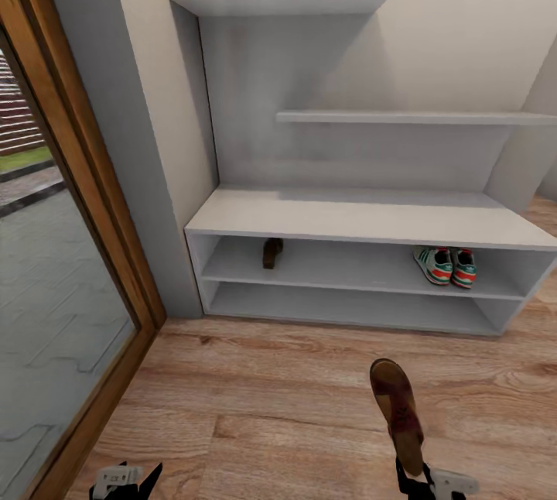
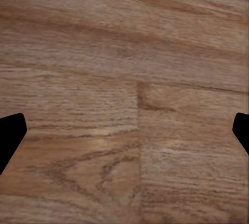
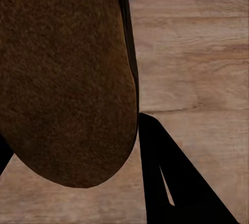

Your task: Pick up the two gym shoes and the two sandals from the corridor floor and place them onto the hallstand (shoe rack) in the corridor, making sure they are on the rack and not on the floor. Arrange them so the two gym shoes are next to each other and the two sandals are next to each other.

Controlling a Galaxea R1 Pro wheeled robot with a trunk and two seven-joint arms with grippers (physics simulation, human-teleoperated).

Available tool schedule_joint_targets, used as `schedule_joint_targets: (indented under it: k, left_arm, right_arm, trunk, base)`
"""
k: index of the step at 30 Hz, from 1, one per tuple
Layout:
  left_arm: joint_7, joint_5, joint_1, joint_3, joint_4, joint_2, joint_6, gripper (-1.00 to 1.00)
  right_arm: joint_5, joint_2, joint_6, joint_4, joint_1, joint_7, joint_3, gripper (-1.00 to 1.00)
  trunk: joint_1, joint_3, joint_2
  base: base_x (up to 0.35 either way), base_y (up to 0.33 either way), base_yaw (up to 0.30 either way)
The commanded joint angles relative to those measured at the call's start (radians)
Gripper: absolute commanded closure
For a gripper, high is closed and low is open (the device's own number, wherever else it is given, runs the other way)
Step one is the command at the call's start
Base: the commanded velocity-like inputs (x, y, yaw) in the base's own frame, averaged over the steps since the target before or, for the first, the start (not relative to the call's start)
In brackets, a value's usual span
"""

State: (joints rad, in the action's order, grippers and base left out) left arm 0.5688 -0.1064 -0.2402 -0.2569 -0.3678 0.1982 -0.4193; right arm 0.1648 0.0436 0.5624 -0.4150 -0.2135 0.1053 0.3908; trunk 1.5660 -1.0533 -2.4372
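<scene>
My right pincer is clamped on a brown sandal, gripped at its near end; long axis runs away from me w/ the far end pointing up and fwd toward the shoe rack, held above the wood floor. My left pincer hangs low over the planks, fingers spread wide, nothing btwn them. Other sandal sits on the rack's upper slot, left part, lengthwise front-to-back. Both sneakers sit side by side at the right of that same slot, heels toward me.

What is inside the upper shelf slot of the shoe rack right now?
One brown sandal toward its left end and two gym shoes side by side toward the right; the sandal's upper part is hidden behind the bench top.
</scene>
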Motion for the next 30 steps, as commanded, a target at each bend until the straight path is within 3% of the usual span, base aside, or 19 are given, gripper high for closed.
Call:
schedule_joint_targets:
  k: [1, 2, 5, 6, 8, 9, 12, 15, 20, 24, 30]
  left_arm:
    - [0.011, -0.008, -0.001, -0.002, 0.001, -0.001, 0.001, -1.00]
    - [0.012, -0.007, -0.001, -0.001, 0.001, -0.001, 0.000, -1.00]
    - [0.014, -0.006, -0.001, 0.000, 0.001, -0.001, 0.000, -1.00]
    - [0.015, -0.006, -0.001, 0.000, 0.001, -0.002, -0.001, -1.00]
    - [0.016, -0.006, -0.001, 0.000, 0.001, -0.002, -0.001, -1.00]
    - [0.016, -0.006, -0.001, 0.001, 0.001, -0.002, -0.001, -1.00]
    - [0.017, -0.005, -0.001, 0.002, 0.001, -0.002, -0.001, -1.00]
    - [0.017, -0.006, -0.001, 0.002, 0.001, -0.002, -0.001, -1.00]
    - [0.022, -0.005, -0.001, 0.004, -0.003, -0.002, -0.002, -1.00]
    - [0.060, -0.006, -0.002, 0.006, -0.006, -0.002, 0.000, -1.00]
    - [0.175, -0.004, -0.002, 0.006, -0.010, -0.002, 0.003, -1.00]
  right_arm:
    - [0.007, -0.011, -0.061, -0.010, -0.006, 0.009, -0.009, 1.00]
    - [0.017, -0.022, -0.151, -0.029, -0.019, 0.006, -0.028, 1.00]
    - [0.030, -0.039, -0.309, -0.077, -0.057, -0.007, -0.055, 1.00]
    - [0.037, -0.053, -0.421, -0.117, -0.088, -0.021, -0.073, 1.00]
    - [0.041, -0.069, -0.528, -0.155, -0.117, -0.037, -0.091, 1.00]
    - [0.044, -0.086, -0.627, -0.188, -0.143, -0.056, -0.109, 1.00]
    - [0.046, -0.125, -0.780, -0.230, -0.186, -0.108, -0.141, 1.00]
    - [0.047, -0.166, -0.868, -0.250, -0.236, -0.183, -0.165, 1.00]
    - [0.046, -0.218, -0.916, -0.254, -0.314, -0.296, -0.195, 1.00]
    - [0.046, -0.218, -0.928, -0.255, -0.355, -0.337, -0.219, 1.00]
    - [0.044, -0.218, -0.932, -0.264, -0.379, -0.355, -0.243, 1.00]
  trunk:
    - [0.000, -0.001, 0.000]
    - [0.000, -0.001, 0.000]
    - [0.000, -0.001, 0.000]
    - [0.000, -0.001, 0.000]
    - [0.000, -0.001, 0.000]
    - [0.000, -0.001, 0.000]
    - [0.000, -0.001, 0.000]
    - [0.000, -0.001, 0.000]
    - [0.000, -0.001, 0.000]
    - [0.000, -0.001, 0.000]
    - [0.000, -0.001, 0.000]
  base:
    - [0.000, 0.000, 0.000]
    - [0.000, 0.000, 0.000]
    - [0.000, 0.000, 0.000]
    - [0.000, 0.000, 0.000]
    - [0.000, 0.000, 0.000]
    - [0.000, 0.000, 0.000]
    - [0.000, 0.000, 0.000]
    - [0.000, 0.000, 0.000]
    - [0.000, 0.000, 0.000]
    - [0.000, 0.000, 0.000]
    - [0.000, 0.000, 0.000]
